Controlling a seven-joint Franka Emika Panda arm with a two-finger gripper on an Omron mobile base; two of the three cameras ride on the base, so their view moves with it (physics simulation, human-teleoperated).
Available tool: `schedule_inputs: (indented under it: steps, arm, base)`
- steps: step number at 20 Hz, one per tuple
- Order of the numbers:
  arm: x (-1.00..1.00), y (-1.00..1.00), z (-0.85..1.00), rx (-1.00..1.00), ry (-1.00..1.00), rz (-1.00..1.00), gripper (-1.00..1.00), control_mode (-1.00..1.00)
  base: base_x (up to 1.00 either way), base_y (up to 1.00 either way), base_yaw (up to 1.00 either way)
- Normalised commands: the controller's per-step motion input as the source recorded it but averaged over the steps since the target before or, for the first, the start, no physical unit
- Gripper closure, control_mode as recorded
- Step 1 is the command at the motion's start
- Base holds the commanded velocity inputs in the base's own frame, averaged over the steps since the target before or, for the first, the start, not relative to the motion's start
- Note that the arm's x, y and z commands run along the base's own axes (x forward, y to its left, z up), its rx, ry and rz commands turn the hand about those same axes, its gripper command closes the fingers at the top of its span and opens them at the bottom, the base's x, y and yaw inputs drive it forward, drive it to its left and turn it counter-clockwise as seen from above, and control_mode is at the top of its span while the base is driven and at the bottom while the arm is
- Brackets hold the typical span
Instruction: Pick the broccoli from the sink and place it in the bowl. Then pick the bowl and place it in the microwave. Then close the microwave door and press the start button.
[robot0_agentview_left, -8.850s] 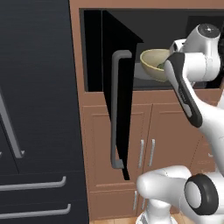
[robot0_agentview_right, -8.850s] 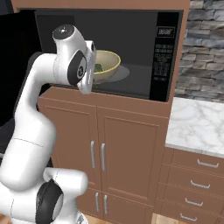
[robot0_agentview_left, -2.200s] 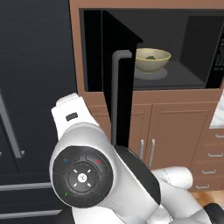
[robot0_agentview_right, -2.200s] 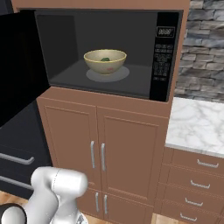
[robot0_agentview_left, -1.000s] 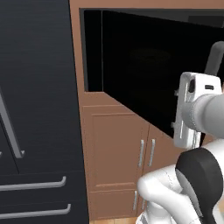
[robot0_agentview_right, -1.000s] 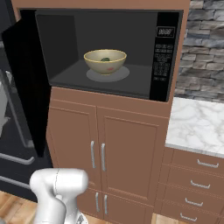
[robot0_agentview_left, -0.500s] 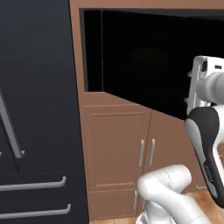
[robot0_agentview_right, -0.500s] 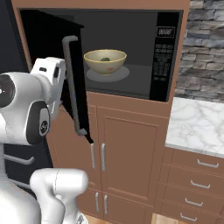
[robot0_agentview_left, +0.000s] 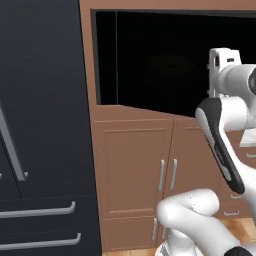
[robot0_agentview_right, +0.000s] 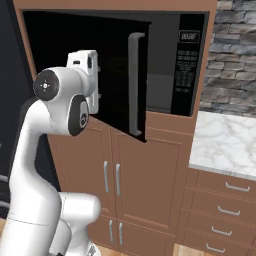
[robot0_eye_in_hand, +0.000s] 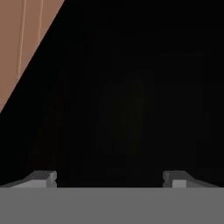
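Microwave door (robot0_agentview_right: 117, 75) is the thing nearest to the hand: it stands about half closed, a flat black panel swung across the front of the opening, and its long grey handle (robot0_agentview_right: 134, 82) runs upright near its free edge in the right base view. The gripper (robot0_eye_in_hand: 109, 177) faces this black surface from very close; in the hand view its two fingertips (robot0_eye_in_hand: 43, 178) stand wide apart with nothing between them, so the fingers are open and hold nothing. I cannot tell from the pictures if the tips touch the panel or stay just off it. In the right base view the white arm (robot0_agentview_right: 57, 107) rises from the lower left and its hand is against the outer side of the door, left of the handle. In the left base view the arm (robot0_agentview_left: 225, 100) stands at the right, in front of the dark panel (robot0_agentview_left: 160, 60). Behind the door is the microwave (robot0_agentview_right: 192, 60), set in brown wood cabinets (robot0_agentview_right: 150, 170), and its control panel with a small display (robot0_agentview_right: 190, 36) is uncovered at the right. The inside is hidden by the door, so the bowl and the broccoli cannot be seen. Farther right are a marble counter (robot0_agentview_right: 225, 145) and a stone wall (robot0_agentview_right: 235, 55); on the left stands the black fridge (robot0_agentview_left: 40, 125).
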Motion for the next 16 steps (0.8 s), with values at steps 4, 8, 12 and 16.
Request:
schedule_inputs:
  steps: [4, 8, 12, 16]
  arm:
    - [0.84, -0.08, 0.03, -0.29, -0.11, 0.00, -1.00, -1.00]
    - [0.97, -0.54, 0.07, -0.16, -0.03, 0.00, -1.00, -1.00]
    - [0.57, -0.82, 0.09, -0.02, 0.00, 0.00, -1.00, -1.00]
    - [0.15, -0.49, 0.00, 0.01, 0.04, 0.01, -1.00, -1.00]
  base:
    - [0.00, 0.00, 0.00]
    - [0.00, 0.00, 0.00]
    - [0.00, 0.00, 0.00]
    - [0.00, 0.00, 0.00]
